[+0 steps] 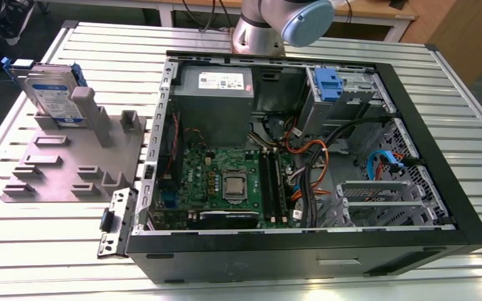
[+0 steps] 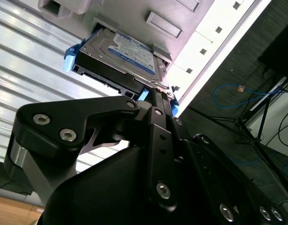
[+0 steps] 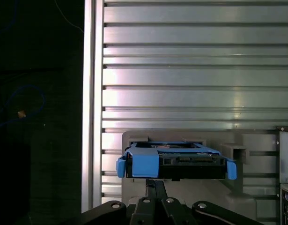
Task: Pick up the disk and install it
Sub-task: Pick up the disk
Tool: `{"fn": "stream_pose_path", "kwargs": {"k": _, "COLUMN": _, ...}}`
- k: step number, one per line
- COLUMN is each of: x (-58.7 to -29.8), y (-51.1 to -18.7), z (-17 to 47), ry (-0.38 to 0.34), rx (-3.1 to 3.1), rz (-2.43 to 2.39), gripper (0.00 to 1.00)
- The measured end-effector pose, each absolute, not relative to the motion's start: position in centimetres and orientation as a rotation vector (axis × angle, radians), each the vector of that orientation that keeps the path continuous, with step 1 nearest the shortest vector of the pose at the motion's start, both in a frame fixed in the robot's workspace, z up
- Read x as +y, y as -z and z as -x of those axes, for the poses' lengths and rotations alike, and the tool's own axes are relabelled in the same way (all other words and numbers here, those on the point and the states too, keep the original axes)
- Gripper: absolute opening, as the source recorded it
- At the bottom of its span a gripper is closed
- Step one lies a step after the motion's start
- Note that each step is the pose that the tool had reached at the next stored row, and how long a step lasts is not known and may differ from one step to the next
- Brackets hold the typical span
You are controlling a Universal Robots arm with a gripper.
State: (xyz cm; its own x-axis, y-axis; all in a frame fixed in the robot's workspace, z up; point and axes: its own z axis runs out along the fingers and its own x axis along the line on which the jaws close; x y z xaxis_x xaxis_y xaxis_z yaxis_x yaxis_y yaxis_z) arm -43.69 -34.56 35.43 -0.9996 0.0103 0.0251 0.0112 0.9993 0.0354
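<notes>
A ribbed aluminium desk point(image 1: 442, 94) carries an open black computer case point(image 1: 467, 213) lying on its side, its green motherboard point(image 1: 224, 182) and bundled cables exposed, with a blue carrier point(image 1: 329, 84) already seated in a bay at the far end. On the exterior view's left of the case lies a grey fixture plate point(image 1: 57, 169) with upright posts, and the disk point(image 1: 48, 94) stands on edge at the plate's far corner, leaning against one of those posts, blue frame tabs showing at its ends. In that view nothing grips it, and the arm point(image 1: 283, 19) rises behind the case. In both wrist views the claw point(image 3: 155, 187) points straight at the disk point(image 3: 176, 161): the first wrist view looks along the fingers onto the disk's narrow blue-framed edge, with the claw left of the middle of that edge. The second wrist view shows the labelled face of the disk point(image 2: 125, 54) just beyond the claw point(image 2: 155, 101), whose tip overlaps the blue frame's corner in the picture; whether it touches cannot be told. The claw's fingers sit narrow, drawn together side by side with nothing between them. Dark floor with a loose blue cable point(image 2: 237, 93) lies past the desk's edge.
</notes>
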Motion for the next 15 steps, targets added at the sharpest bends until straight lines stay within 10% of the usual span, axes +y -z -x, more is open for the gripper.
{"fn": "stream_pose_path", "kwargs": {"k": 15, "x": -34.56, "y": -35.43, "z": 43.69, "ry": 0.053, "rx": -3.110, "rz": -0.155, "gripper": 0.11}}
